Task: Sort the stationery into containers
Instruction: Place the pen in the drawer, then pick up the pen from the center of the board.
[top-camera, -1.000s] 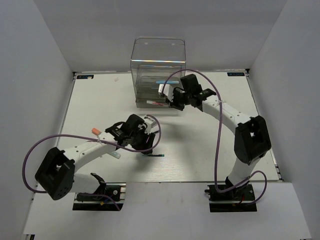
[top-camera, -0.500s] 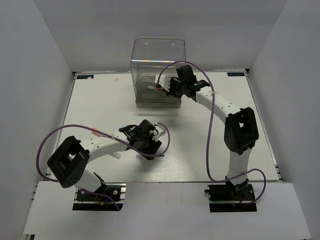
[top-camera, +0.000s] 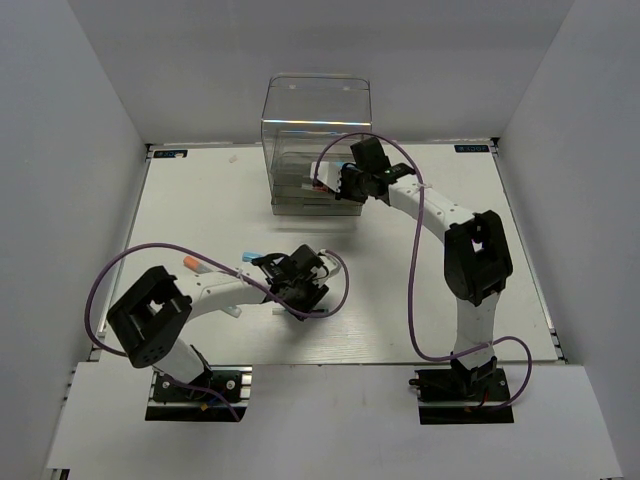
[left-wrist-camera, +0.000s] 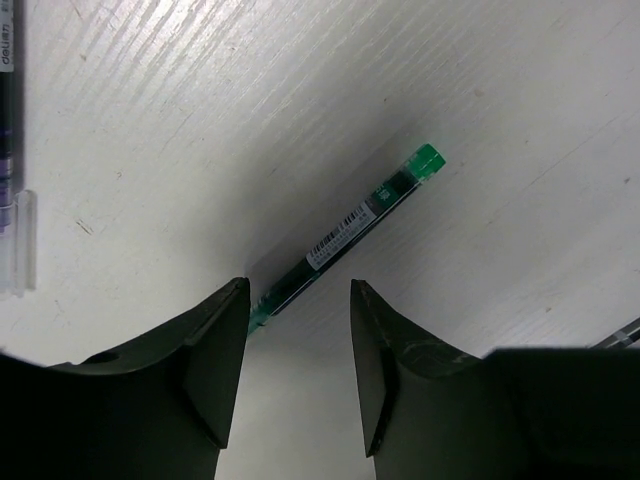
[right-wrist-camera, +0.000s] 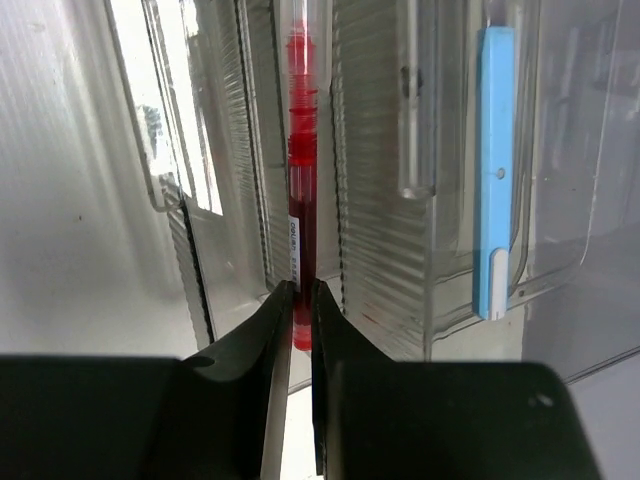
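The green-capped pen (left-wrist-camera: 345, 232) lies flat on the white table (left-wrist-camera: 200, 110) with only its dark tail between the spread fingers of the left gripper (left-wrist-camera: 298, 300), which would do well to shift toward the barrel's middle before closing, while the right gripper (right-wrist-camera: 298, 300) pinches the red pen (right-wrist-camera: 300, 220) over the drawers of the clear box (right-wrist-camera: 380, 200)

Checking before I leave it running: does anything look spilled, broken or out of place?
Nothing stands out. The green pen lies flat on the table at the open left claw; the right claw grips a red pen at the clear drawers, which look intact.
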